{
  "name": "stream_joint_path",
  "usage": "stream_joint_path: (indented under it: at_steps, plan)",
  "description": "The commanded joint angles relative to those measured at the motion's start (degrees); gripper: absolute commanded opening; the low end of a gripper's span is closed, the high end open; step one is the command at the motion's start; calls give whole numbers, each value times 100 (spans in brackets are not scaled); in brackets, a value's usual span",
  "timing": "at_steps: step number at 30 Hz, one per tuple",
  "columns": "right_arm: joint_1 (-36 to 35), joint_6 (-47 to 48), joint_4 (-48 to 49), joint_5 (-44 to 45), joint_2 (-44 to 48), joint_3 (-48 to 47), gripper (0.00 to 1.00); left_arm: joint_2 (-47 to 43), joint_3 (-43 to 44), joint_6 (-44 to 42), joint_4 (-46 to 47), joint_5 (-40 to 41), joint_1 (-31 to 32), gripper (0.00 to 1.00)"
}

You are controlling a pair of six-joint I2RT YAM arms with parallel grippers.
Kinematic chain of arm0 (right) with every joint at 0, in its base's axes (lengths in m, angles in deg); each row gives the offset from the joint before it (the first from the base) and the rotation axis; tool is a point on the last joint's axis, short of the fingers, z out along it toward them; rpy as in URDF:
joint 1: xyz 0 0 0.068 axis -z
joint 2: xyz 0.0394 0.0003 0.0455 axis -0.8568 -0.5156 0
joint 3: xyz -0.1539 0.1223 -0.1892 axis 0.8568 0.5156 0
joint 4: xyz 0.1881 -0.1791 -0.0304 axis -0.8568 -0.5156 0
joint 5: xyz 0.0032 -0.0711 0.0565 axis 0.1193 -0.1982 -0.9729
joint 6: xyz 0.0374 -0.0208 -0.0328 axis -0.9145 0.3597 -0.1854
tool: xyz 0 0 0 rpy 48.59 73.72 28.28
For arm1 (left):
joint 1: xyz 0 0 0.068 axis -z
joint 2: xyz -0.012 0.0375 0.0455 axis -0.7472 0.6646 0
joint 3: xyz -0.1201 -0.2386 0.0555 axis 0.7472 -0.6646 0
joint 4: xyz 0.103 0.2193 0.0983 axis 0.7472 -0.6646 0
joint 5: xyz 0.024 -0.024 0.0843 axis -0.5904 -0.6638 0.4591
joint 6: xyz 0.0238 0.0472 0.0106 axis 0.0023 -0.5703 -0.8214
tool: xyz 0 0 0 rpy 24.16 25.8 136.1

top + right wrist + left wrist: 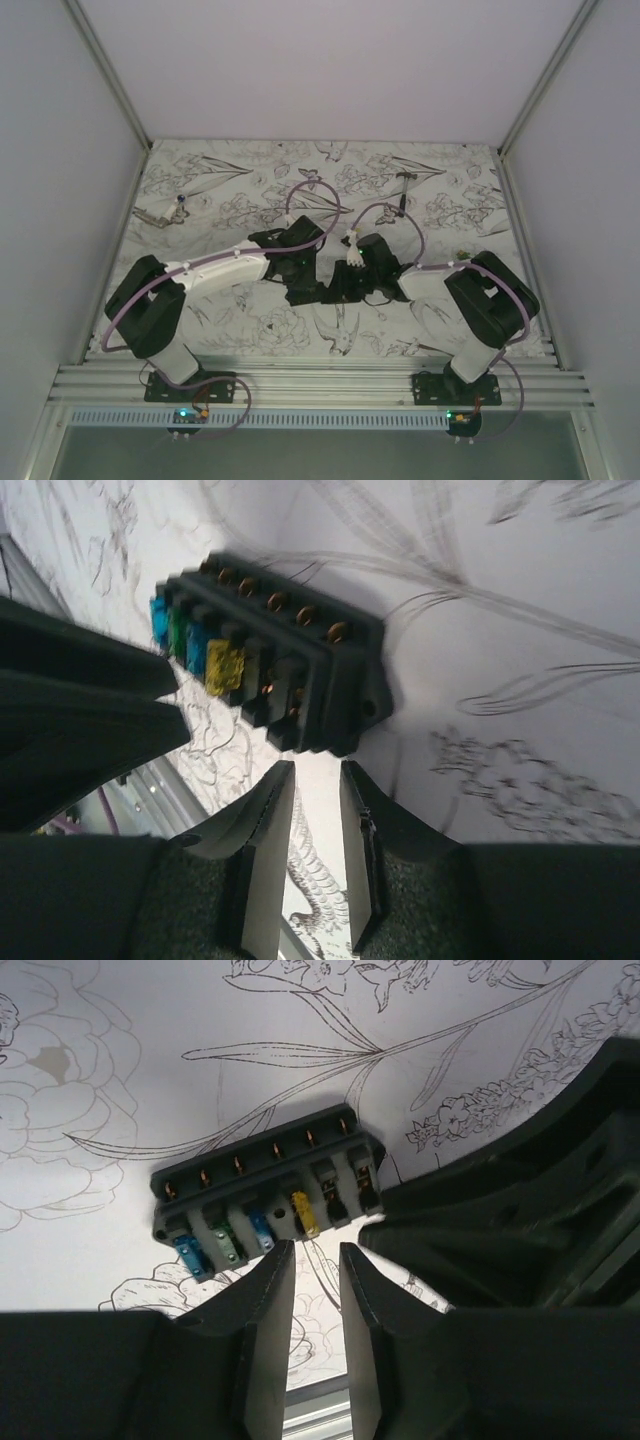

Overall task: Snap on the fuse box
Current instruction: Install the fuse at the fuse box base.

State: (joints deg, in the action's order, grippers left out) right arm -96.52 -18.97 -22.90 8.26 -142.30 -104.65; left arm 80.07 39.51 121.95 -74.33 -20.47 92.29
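The flower-printed counter (230,190) carried both arms, which met near its middle. The left claw (315,1252) and the right claw (318,772) each had their fingers narrowly apart, gripping nothing. The fuse box (270,1185) lay on the counter just beyond both claws' tips, with blue, green and yellow fuses (304,1212) seated in its slots.

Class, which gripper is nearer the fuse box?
Right, narrowly. The right gripper sits at one end of the fuse box, almost touching; the left gripper faces its fuse side, a sliver of table between.
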Motion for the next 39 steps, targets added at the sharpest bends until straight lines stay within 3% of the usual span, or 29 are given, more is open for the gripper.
stream_joint_path:
  at_steps: [1, 6, 13, 27, 39]
  plan:
    - [-356, -111, 458, -232, -143, 170, 32, 191, 203, -150, -357, 217, 53, 26]
    - [-324, 182, 99, 28, 260, 271, 32, 317, 367, -213, -490, 249, 70, 24]
    - [269, 354, -127, 191, 811, 492, 35, 557, 685, -417, -805, 449, 102, 21]
    - [364, 311, 185, 72, 452, 451, 38, 993, 1037, -416, -1085, 526, 152, 18]
    - [411, 343, 238, 26, 379, 450, 38, 904, 888, -173, -1141, 572, 158, 7]
